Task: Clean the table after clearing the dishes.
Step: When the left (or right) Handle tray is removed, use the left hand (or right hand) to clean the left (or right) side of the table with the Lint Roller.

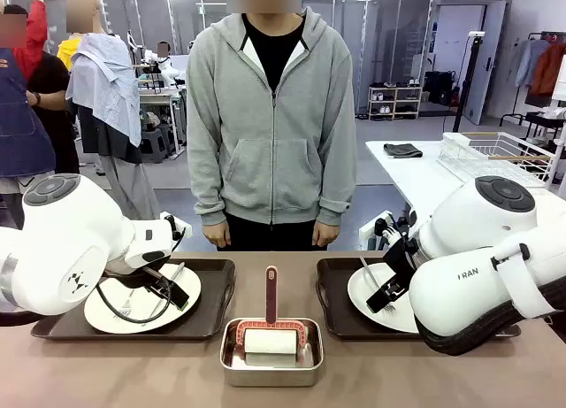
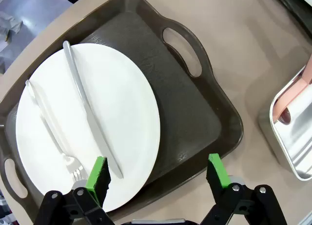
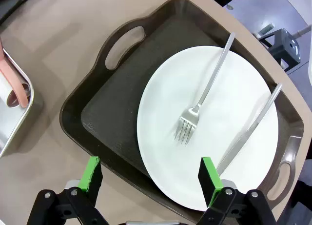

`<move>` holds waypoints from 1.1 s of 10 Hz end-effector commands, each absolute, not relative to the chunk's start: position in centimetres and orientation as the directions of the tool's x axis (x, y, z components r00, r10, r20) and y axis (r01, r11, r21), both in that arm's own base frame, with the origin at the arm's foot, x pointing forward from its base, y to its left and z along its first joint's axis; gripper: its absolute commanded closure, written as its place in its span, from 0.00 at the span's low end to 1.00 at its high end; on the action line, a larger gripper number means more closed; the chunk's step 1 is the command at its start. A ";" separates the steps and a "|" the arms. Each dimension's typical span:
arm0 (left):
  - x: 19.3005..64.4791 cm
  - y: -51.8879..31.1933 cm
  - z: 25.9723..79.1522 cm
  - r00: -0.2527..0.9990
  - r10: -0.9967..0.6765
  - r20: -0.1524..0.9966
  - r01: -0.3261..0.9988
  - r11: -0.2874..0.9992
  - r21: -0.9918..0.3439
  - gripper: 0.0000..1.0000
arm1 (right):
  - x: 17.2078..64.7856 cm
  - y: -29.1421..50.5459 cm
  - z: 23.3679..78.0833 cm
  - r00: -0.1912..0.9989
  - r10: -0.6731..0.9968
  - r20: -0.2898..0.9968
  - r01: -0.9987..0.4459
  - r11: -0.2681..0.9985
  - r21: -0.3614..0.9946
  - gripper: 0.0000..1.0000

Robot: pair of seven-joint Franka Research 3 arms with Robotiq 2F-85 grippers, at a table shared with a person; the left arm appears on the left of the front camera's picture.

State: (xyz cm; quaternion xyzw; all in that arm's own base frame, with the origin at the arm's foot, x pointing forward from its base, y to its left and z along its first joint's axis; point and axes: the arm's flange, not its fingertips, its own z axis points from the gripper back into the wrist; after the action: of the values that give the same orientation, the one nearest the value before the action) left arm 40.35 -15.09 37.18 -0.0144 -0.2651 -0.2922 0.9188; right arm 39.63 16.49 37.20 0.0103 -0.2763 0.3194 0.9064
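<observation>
Left wrist view — left tool (image 2: 157, 159) wide above plate (image 2: 122, 112) on tray (image 2: 195, 117); right wrist view — right tool (image 3: 149, 160) wide above second plate (image 3: 234, 103)

The table (image 1: 133, 373) is matte brown-taupe. The left tray (image 2: 195, 112) and the right tray (image 3: 107, 108) are dark brown with a faint grain. The plates (image 2: 126, 112) are plain white, the cutlery (image 3: 204, 95) silver. The steel pan (image 1: 271, 378) is silvery grey, its roller (image 1: 270, 342) white with a pink frame and a maroon handle (image 1: 271, 293). The left gripper (image 2: 157, 162) and the right gripper (image 3: 149, 161) are black with green pads; the arms (image 1: 62, 240) are white. The person (image 1: 270, 134) wears a grey hoodie over black.
</observation>
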 end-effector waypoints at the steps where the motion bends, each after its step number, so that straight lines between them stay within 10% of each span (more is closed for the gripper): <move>1: 40.3 -15.1 37.2 0.688 -0.530 0.496 0.545 0.829 0.129 0.00 | 39.6 16.5 37.2 0.643 0.573 0.508 -0.585 0.796 -0.158 0.00; 11: 40.3 -15.1 37.2 0.688 -0.530 0.496 0.545 0.829 0.129 0.00 | 39.6 16.5 37.2 0.643 0.573 0.508 -0.585 0.796 -0.158 0.00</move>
State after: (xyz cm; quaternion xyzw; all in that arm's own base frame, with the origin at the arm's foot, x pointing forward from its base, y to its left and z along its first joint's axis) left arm 40.34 -15.12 37.18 -0.0144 -0.2651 -0.2926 0.9186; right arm 39.66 16.43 37.21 0.0099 -0.2764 0.3193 0.9064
